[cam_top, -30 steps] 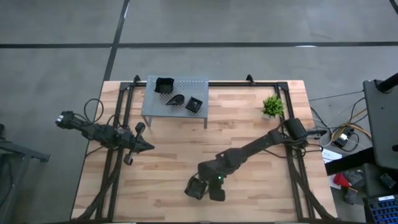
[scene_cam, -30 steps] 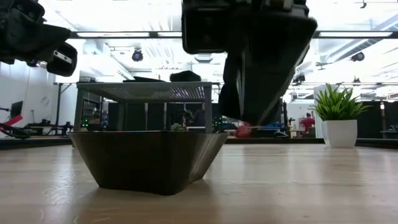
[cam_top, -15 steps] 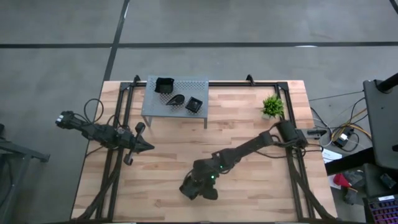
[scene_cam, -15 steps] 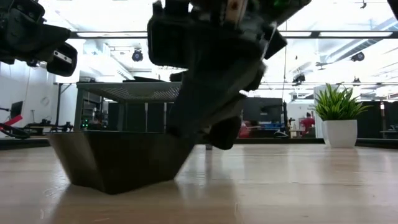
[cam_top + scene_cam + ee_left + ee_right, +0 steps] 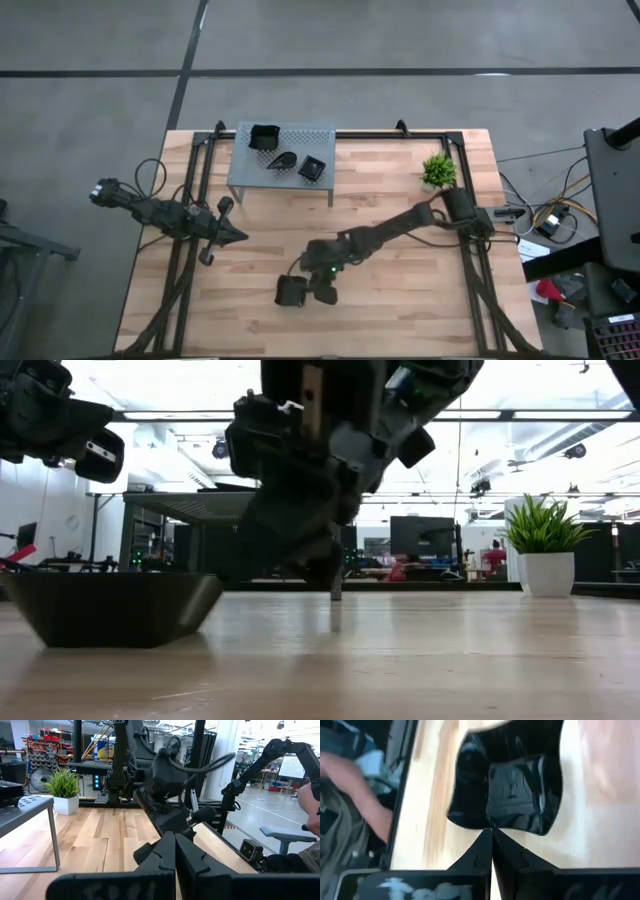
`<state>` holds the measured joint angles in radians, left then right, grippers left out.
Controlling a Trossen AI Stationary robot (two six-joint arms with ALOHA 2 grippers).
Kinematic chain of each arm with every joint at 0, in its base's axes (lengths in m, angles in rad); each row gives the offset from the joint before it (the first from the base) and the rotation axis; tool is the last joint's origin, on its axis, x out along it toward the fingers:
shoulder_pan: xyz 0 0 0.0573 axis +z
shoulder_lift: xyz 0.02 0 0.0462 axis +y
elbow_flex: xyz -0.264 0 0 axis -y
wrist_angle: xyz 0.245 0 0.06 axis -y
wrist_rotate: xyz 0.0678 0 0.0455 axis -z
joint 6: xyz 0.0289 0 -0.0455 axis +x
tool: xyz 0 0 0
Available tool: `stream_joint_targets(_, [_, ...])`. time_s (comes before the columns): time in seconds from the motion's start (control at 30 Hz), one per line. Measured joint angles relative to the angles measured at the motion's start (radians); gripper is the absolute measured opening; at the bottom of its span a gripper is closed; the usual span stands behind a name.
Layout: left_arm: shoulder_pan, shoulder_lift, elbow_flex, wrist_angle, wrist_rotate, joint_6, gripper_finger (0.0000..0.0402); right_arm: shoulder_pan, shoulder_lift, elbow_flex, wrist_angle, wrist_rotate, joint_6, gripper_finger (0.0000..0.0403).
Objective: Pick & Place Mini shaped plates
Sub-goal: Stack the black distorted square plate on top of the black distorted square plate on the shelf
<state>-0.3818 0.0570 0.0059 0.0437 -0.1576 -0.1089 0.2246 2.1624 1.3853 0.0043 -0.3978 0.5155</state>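
A black square dish with a wavy rim point(image 5: 290, 292) sits flat on its base on the wood near the table's front middle; the low view shows it at the left point(image 5: 110, 608). My right gripper point(image 5: 306, 287) is shut and slants down just to the dish's right. Three more mini plates point(image 5: 283, 160) rest on the grey perforated stand at the far side. My left gripper point(image 5: 243, 238) is shut, pointing level above the table's left side, with nothing in it. My right gripper point(image 5: 491, 834) has its shut fingertips against the dish's rim point(image 5: 492, 824) on the side facing the table's right. The fingers come slanting down from the right. The dish stays flat on the table, its hollow up.
The grey stand point(image 5: 245, 170) stands at the far edge and a small potted plant point(image 5: 438, 170) at the far right. Black frame rails point(image 5: 190, 190) run along both sides of the table. A person's arm point(image 5: 350, 775) shows beyond the table's near edge.
My right gripper has gone toward the table's left edge, sinking a little and tipping further down, still shut. The dish has slid along the table toward the left and slightly toward the far side, staying flat.
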Motion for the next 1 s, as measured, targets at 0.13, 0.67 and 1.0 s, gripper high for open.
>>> stream_joint_targets(0.13, [0.000,0.000,0.000,0.000,0.000,0.000,0.0000,-0.007,0.000,0.000,0.083,0.008,0.000,0.0008])
stream_joint_targets(0.67, [0.000,0.000,0.000,0.000,0.000,0.000,0.0000,0.038,-0.197,-0.063,-0.098,0.061,-0.185,0.0008])
stream_joint_targets(1.0, [0.000,0.005,0.000,0.000,0.000,0.000,0.0000,0.103,-0.531,-0.415,0.156,0.355,-0.214,0.0008])
